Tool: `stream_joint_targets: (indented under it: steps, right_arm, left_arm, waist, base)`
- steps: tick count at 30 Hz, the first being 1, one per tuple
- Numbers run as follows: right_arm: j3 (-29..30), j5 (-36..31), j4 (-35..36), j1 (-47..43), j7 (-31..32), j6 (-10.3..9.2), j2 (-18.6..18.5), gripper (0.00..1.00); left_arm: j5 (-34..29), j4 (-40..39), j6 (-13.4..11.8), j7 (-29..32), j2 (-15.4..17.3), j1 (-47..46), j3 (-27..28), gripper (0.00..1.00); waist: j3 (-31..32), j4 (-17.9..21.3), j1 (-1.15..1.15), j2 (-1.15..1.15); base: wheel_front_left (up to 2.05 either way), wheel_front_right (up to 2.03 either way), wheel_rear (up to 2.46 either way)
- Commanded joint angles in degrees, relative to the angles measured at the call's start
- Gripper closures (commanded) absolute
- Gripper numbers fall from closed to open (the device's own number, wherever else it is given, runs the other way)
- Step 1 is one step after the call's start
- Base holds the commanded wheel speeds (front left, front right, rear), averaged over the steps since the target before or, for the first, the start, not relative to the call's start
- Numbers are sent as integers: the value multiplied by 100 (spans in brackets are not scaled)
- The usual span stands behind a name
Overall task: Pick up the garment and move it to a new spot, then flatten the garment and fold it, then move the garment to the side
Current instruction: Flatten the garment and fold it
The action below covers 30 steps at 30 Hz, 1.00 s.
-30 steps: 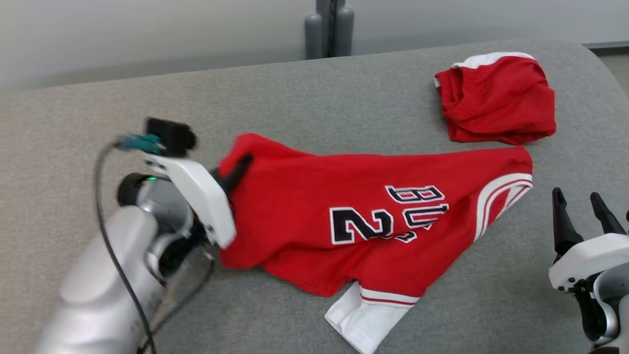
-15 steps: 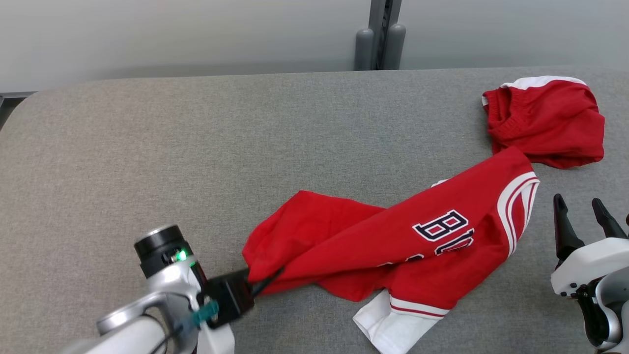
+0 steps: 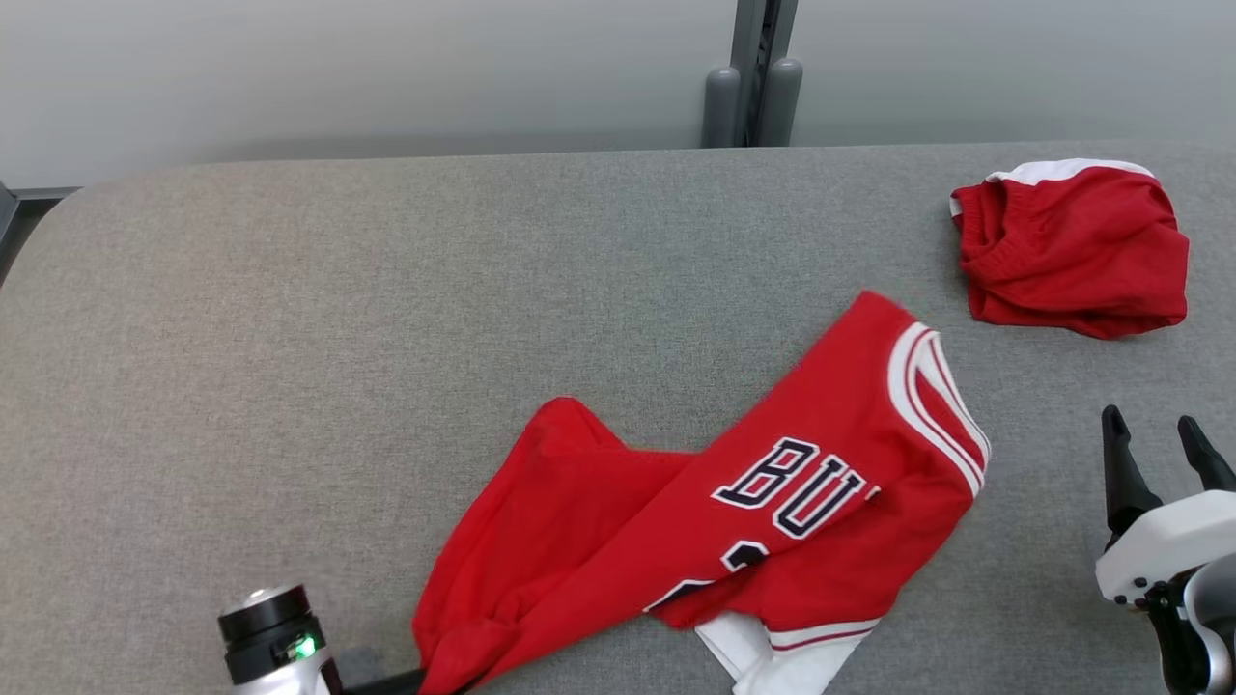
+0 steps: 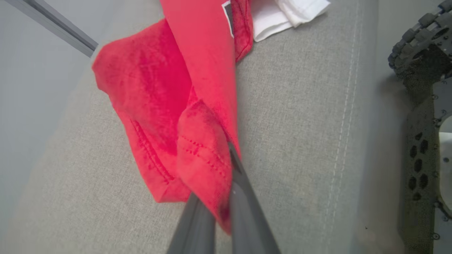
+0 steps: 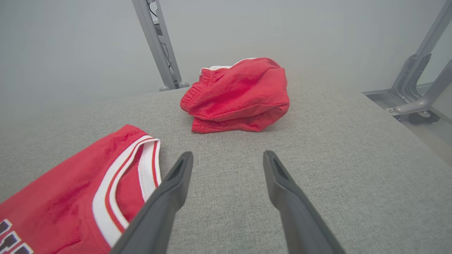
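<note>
**rook:** While we're on the head view, how far along would you call this?

**mel:** Early, I'd say. The red jersey lies crumpled on the grey table, with one corner running down to the bottom edge beside the left arm. It's not flat and not folded, so my guess is it's in the move-it step. That leaves flattening, folding and the shift to the side. The right gripper sits off to the jersey's right, apart from it, jaws wide with nothing in them. The red shorts are farther back, not touching the jersey.

**rook:** Left wrist view?

**mel:** The left gripper is clamped tight on a hemmed corner of the jersey. Cloth is bunched between and over the fingers, and the rest trails away across the table.

**rook:** And right wrist?

**mel:** Spread fingers over bare table. The jersey's white-striped armhole is just to their left, and the shorts are ahead.
</note>
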State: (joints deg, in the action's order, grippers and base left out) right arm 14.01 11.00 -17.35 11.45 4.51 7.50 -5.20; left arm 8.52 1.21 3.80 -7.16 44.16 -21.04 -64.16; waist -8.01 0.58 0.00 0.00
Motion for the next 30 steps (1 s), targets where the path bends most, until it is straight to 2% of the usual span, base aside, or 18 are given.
stream_joint_targets:
  steps: [1,7,9,10,11,12,17,19,21,26,30]
  right_arm:
    - [9,29,22,-35,-25,0,-5,0]
    - [140,2,47,-96,3,0,-14,0]
    - [166,-17,56,-117,23,0,-19,0]
    - [172,-26,60,-119,34,0,-15,0]
    - [181,-34,64,-120,37,0,-10,0]
    - [191,-43,69,-121,46,0,-5,0]
    - [223,-60,80,-140,59,0,21,0]
    - [245,-63,90,-162,60,0,20,0]
    - [276,-73,108,-177,52,0,28,0]
    - [90,-23,127,-43,4,0,39,0]
    - [-73,31,111,76,36,0,23,0]
  left_arm:
    - [22,83,-84,-46,0,61,12,100]
    - [218,632,-471,-243,-88,263,181,100]
    - [329,666,-531,-332,-136,306,237,100]
    - [376,636,-554,-372,-155,305,277,65]
    - [440,590,-564,-402,-166,301,317,17]
    - [494,526,-601,-443,-176,287,368,0]
    - [764,171,-871,-436,-23,389,644,0]
    - [908,-32,-1043,-401,61,459,805,0]
    - [1206,-331,-1374,-311,186,521,1129,0]
    - [1799,-709,-1920,-289,73,726,1619,0]
    - [1993,-765,-2130,-364,-102,826,1760,0]
  waist:
    - [6,4,0,0]
    - [36,-11,0,0]
    - [56,-32,0,0]
    - [66,-42,0,0]
    - [79,-50,0,0]
    - [96,-61,0,0]
    - [172,-115,0,0]
    - [194,-139,0,0]
    - [196,-184,0,0]
    - [198,-214,0,0]
    - [197,-213,0,0]
  base:
    - [0,0,0]
    - [0,0,0]
    - [0,0,0]
    - [0,0,0]
    - [0,0,0]
    - [0,0,0]
    - [0,0,0]
    - [0,0,0]
    - [0,0,0]
    - [0,0,0]
    - [0,0,0]
